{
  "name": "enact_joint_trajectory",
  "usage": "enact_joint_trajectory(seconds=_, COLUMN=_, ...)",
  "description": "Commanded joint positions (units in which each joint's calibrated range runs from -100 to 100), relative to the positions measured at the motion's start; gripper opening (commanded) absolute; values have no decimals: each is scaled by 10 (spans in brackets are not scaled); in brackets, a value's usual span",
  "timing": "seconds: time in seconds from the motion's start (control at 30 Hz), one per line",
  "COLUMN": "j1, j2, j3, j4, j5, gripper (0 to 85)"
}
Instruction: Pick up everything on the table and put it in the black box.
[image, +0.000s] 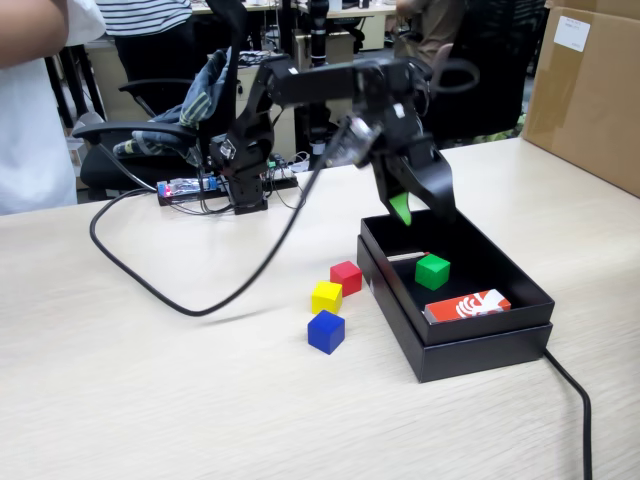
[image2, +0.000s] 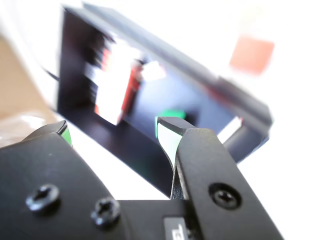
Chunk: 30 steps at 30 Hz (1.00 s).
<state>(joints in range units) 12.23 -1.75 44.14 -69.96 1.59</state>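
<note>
In the fixed view the green cube (image: 432, 271) lies inside the black box (image: 480, 350). My gripper (image: 422, 215) hangs open and empty above the box's far end, apart from the cube. The red cube (image: 346, 277), yellow cube (image: 326, 297) and blue cube (image: 325, 332) sit in a row on the table (image: 150, 400), just left of the box. In the wrist view my gripper (image2: 115, 127) has its jaws wide apart with nothing between them. Beyond them are the blurred box wall (image2: 125, 145) and the green cube (image2: 172, 114).
An orange-red and white card (image: 467, 306) lies in the box's near end. A black cable (image: 200, 300) loops across the table from the arm's base (image: 245, 190). Another cable (image: 575, 400) runs off at the front right. A brown carton (image: 590, 90) stands at the back right.
</note>
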Motion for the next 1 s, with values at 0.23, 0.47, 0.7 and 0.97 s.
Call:
enact_joint_trajectory(seconds=0.23, j1=-102, j2=4, j3=-5, j4=-1, j5=-98, gripper=419)
enact_joint_trajectory(seconds=0.47, j1=-125, j2=178, j3=55, j4=4, j5=-110, gripper=461)
enact_joint_trajectory(seconds=0.7, j1=-124, j2=296, j3=128, j4=4, j5=-111, gripper=461)
enact_joint_trajectory(seconds=0.97, j1=-116, j2=338, j3=139, j4=4, j5=-109, gripper=461)
